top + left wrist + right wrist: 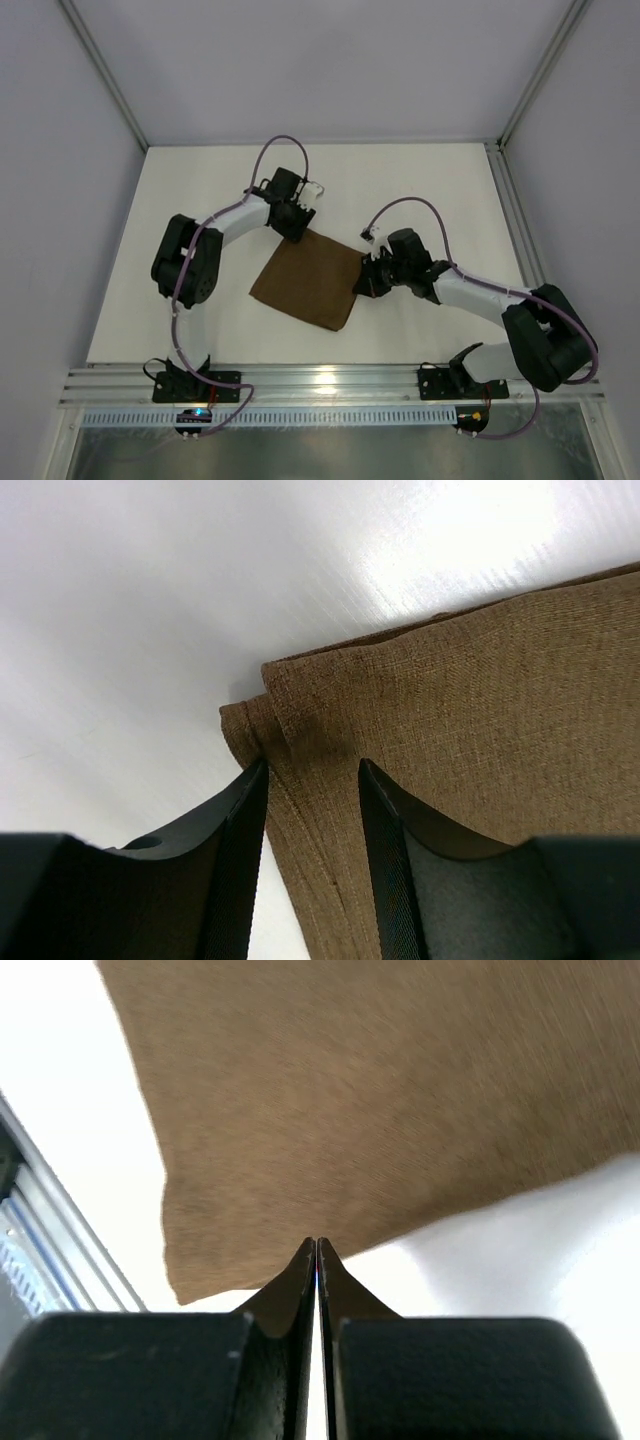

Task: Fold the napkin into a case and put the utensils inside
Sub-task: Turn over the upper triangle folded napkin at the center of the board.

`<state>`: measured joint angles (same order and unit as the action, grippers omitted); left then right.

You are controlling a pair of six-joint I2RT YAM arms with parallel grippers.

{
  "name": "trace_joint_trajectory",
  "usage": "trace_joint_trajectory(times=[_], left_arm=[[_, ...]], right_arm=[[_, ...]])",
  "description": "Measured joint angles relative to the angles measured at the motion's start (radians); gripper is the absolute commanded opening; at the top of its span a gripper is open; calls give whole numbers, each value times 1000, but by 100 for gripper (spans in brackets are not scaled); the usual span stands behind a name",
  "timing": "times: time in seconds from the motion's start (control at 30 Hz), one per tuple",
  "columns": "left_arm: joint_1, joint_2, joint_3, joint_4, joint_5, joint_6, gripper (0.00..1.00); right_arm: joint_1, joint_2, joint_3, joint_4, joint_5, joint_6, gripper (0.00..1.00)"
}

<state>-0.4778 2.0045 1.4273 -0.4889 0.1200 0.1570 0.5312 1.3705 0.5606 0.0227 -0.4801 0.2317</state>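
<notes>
Right hand [317, 1244] clenched, tips meeting at the napkin's [380, 1110] edge; whether cloth is caught I cannot tell. Left hand [313, 768] released, fingers [240, 840] astride the doubled far corner, a layering only its wrist view shows. From above, both arms bend inward over the napkin lying flat on the bench [200, 200]

top: hiding two napkin [305, 285] corners under left gripper [297, 234] and right gripper [361, 284] | left wrist: cropping napkin at right and bottom edges | right wrist: blurring napkin, cropping it at top and right, leaving any pinch by closed fingertips [300, 1282] unclear
</notes>
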Motion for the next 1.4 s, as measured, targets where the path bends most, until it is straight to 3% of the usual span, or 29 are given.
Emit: trace_joint_trajectory(times=[0.23,0.5,0.73,0.83,1.0,1.1,1.2,1.33,1.4], left_arm=[[0,-111,-3,-26,14,-13,46],[0,-171,-68,-33,-10,-1,47],[9,-246,-175,-114,-58,12,57],[30,-284,-208,-137,-60,11,60],[52,-311,-238,-209,-42,9,64],[51,-311,-245,-263,-24,9,65],[51,-312,-261,-303,-14,7,66],[51,-314,-302,-325,-17,7,66],[51,-314,-321,-328,-19,6,66]], right_arm=[[117,-82,29,35,-6,-50,8],[125,106,-39,112,-19,-14,8],[113,87,-23,63,17,-9,13],[103,32,23,-23,45,-32,28],[95,-98,137,-112,80,-103,63],[62,-114,243,-101,74,-156,65],[-21,10,431,-101,18,-206,60],[-90,304,743,-206,29,-283,58],[-101,425,808,-237,47,-311,58]])
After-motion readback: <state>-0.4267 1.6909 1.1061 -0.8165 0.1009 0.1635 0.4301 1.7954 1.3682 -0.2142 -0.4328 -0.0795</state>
